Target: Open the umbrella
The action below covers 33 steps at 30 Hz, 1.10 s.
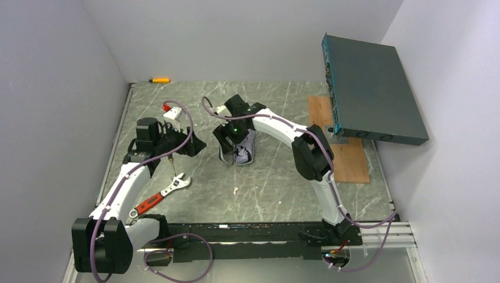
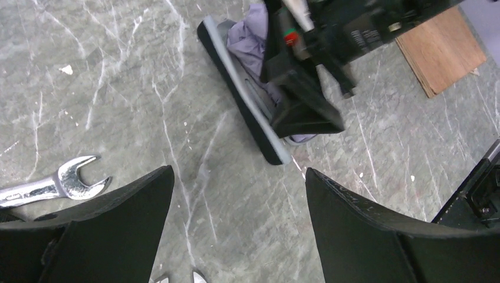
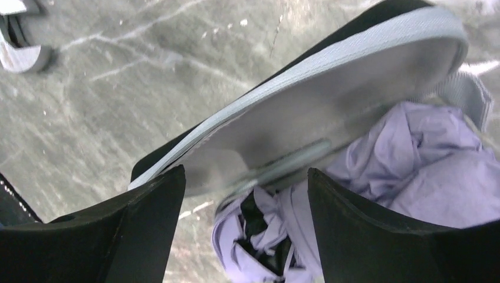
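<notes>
Umbrella, crumpled pale cloth in an open dark case, lies mid-table under the right gripper, whose jaws are spread over it with nothing clamped. The left gripper, likewise spread, hovers beside it. Closing on loose cloth rather than the shaft or handle could drag or tear the canopy; the table's near middle offers room, bounded by the wrench at left and the teal box at right rear.

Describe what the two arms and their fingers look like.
The left arm and right arm share white links, bulky black joints and a looping purple cable each. Left fingers and right fingers are broad matte black wedges.
</notes>
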Each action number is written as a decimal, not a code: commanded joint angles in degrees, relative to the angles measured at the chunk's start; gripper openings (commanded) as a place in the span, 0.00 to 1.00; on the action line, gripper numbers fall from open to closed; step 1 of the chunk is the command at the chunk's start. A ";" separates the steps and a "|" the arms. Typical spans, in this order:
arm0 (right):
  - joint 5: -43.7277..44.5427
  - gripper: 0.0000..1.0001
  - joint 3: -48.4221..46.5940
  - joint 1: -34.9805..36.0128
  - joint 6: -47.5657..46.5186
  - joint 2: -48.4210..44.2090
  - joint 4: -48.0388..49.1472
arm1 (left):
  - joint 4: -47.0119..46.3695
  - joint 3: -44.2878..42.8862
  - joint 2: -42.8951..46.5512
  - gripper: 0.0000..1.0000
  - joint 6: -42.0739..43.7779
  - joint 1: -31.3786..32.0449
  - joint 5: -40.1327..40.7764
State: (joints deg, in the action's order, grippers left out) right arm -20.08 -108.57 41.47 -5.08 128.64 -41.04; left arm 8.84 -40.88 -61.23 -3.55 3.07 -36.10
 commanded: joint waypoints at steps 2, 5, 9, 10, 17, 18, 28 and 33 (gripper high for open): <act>2.94 0.78 7.01 -2.24 0.35 -11.99 1.07 | -5.08 1.58 -1.19 0.87 -4.73 -1.06 -0.66; 6.85 0.73 11.50 -3.48 3.60 -16.22 2.67 | -6.33 1.56 -1.89 0.87 -5.41 -1.13 -0.91; 14.09 0.67 15.96 -4.82 10.03 -18.17 3.04 | -6.65 0.86 -2.78 0.87 -5.08 -1.14 -0.75; 14.86 0.66 16.53 -4.92 11.41 -17.97 3.02 | -6.78 0.81 -2.83 0.87 -5.06 -1.09 -0.69; 14.09 0.67 13.99 -5.40 17.72 -14.70 1.94 | -5.62 0.87 -2.33 0.87 -4.49 -1.13 -0.75; 13.60 0.67 13.54 -5.48 17.99 -14.53 2.19 | -5.40 0.96 -2.19 0.87 -4.23 -1.13 -0.73; 10.45 0.70 9.69 -4.15 20.90 -10.63 3.01 | -4.29 2.66 -0.34 0.87 -3.75 -1.14 -0.42; 13.02 0.70 8.05 -3.46 21.03 -5.59 1.39 | -2.36 2.19 0.42 0.88 -2.46 -1.13 0.43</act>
State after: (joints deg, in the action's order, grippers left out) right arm -8.93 -98.04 37.32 14.63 119.17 -39.24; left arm 5.50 -38.35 -62.76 -7.51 2.17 -36.10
